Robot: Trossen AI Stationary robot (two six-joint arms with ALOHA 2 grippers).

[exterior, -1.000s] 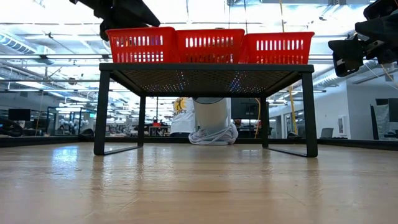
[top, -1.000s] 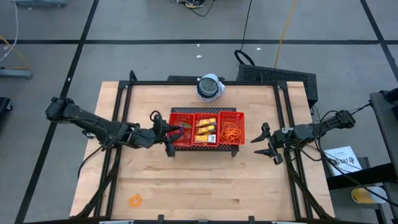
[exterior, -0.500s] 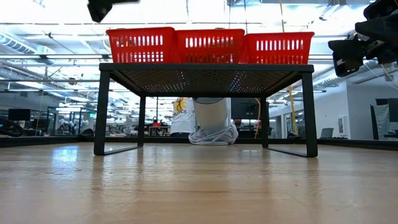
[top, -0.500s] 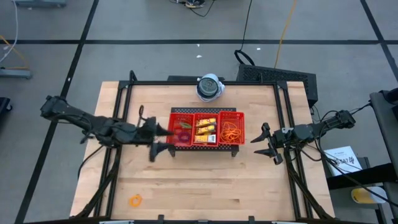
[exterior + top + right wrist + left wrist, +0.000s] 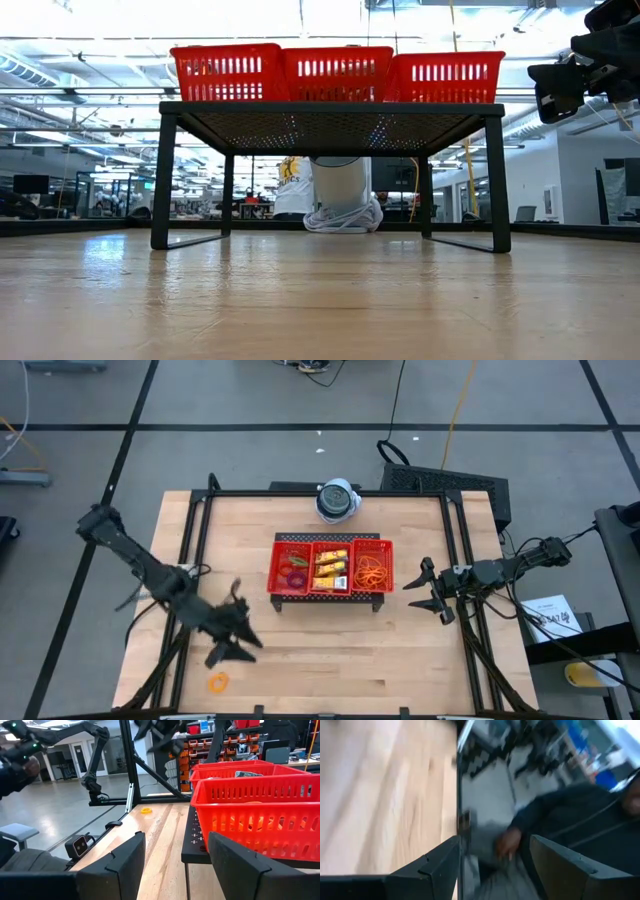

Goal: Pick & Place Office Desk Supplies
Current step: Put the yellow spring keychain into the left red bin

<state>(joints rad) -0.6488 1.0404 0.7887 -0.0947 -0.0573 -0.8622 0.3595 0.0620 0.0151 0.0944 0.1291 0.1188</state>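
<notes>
The red three-compartment tray [image 5: 330, 542] stands on a black mesh stand [image 5: 330, 115] at mid-table. Its left compartment holds little rings [image 5: 295, 573], the middle one yellow packets [image 5: 331, 568], the right one orange rubber bands [image 5: 374, 570]. One orange ring [image 5: 218, 682] lies flat on the wood near the front left, also in the right wrist view as the orange ring [image 5: 145, 810]. My left gripper [image 5: 238, 632] hangs open and empty between tray and ring; in its wrist view the left gripper [image 5: 495, 840] frames only blurred background. My right gripper [image 5: 420, 588] waits open to the right of the tray.
A round white-grey device [image 5: 338, 500] sits at the table's far edge behind the tray. Black frame rails [image 5: 195, 540] run along the table's left and right sides. A person [image 5: 580, 820] shows beyond the table edge in the left wrist view. Bare wood [image 5: 350, 660] lies along the near side.
My left gripper has left the tray's left compartment and swung toward the table's near left, turning as it went, and has gone out of the low view. It now hangs over bare wood near the orange ring.
</notes>
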